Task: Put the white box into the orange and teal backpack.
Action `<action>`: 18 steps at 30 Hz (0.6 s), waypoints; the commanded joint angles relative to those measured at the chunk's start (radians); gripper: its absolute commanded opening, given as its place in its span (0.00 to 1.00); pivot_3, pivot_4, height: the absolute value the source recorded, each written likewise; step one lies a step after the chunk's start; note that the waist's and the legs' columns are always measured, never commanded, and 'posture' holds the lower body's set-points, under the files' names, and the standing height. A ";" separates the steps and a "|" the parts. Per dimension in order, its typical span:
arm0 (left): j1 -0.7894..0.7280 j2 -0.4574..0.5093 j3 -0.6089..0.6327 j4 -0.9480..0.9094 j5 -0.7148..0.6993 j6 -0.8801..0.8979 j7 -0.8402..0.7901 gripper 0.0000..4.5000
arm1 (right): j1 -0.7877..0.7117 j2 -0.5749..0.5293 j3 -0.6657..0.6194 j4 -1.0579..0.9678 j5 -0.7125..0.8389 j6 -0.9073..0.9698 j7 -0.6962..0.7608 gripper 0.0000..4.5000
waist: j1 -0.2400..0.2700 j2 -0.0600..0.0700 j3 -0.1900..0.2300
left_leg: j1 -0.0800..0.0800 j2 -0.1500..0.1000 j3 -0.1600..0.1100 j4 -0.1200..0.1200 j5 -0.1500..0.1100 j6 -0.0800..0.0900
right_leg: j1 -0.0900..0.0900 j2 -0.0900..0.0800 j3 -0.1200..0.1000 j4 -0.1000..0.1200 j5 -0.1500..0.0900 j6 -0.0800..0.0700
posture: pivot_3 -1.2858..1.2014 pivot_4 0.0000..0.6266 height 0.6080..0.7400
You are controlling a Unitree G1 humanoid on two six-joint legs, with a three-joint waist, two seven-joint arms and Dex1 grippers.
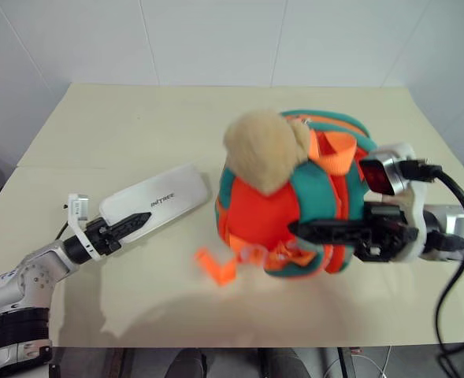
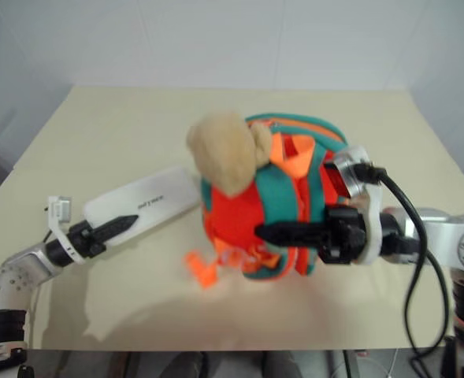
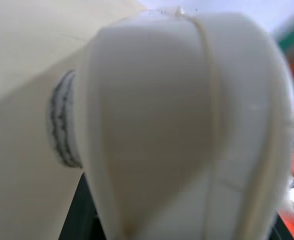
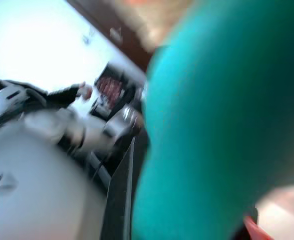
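White flat plastic box w/ rounded corners lies centre-left on the beige table, long axis running lower left to upper right toward the orange-and-teal fabric backpack. Left gripper clamps its near end. Right gripper, fingers closed, pinches the backpack's teal fabric.

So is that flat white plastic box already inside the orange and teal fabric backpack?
Not yet. The flat white box lies outside on the beige table, beside the orange and teal backpack, with the left gripper holding its near end.
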 commanded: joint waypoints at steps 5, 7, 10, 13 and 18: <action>0.101 0.003 0.095 -0.271 -0.108 0.007 -0.007 0.32 | 0.024 -0.030 0.023 0.022 -0.076 -0.030 0.083 0.16 | 0.000 0.000 0.000 | 0.001 -0.001 0.003 0.001 -0.002 0.001 | -0.001 -0.004 0.000 0.000 0.000 0.000 | 0.52 0.24 1.00; 0.113 0.005 0.119 -0.338 -0.164 0.038 0.011 0.32 | 0.026 -0.013 0.039 0.013 -0.094 -0.039 0.094 0.16 | 0.001 -0.001 0.000 | 0.000 0.000 0.002 0.002 -0.002 0.001 | -0.002 -0.003 -0.001 0.000 0.000 0.000 | 0.52 0.24 1.00; 0.107 0.027 0.176 -0.433 -0.278 0.101 0.054 0.32 | 0.021 0.014 0.066 0.003 -0.133 -0.045 0.117 0.16 | 0.005 -0.001 0.000 | 0.000 0.000 0.002 0.002 -0.002 -0.001 | -0.003 -0.003 -0.002 0.000 0.000 0.000 | 0.52 0.24 1.00; 0.094 0.059 0.235 -0.511 -0.416 0.162 0.101 0.32 | 0.012 0.045 0.093 0.015 -0.191 -0.052 0.145 0.16 | 0.002 -0.001 0.000 | 0.001 0.000 0.002 0.002 -0.001 -0.001 | -0.003 -0.002 -0.002 0.001 0.000 0.000 | 0.52 0.24 1.00; 0.077 0.104 0.263 -0.576 -0.563 0.204 0.162 0.32 | -0.001 0.099 0.134 0.039 -0.314 -0.062 0.205 0.16 | 0.000 -0.001 0.000 | 0.001 0.000 0.003 0.003 -0.001 -0.001 | -0.003 -0.001 -0.001 0.002 0.000 0.000 | 0.52 0.24 1.00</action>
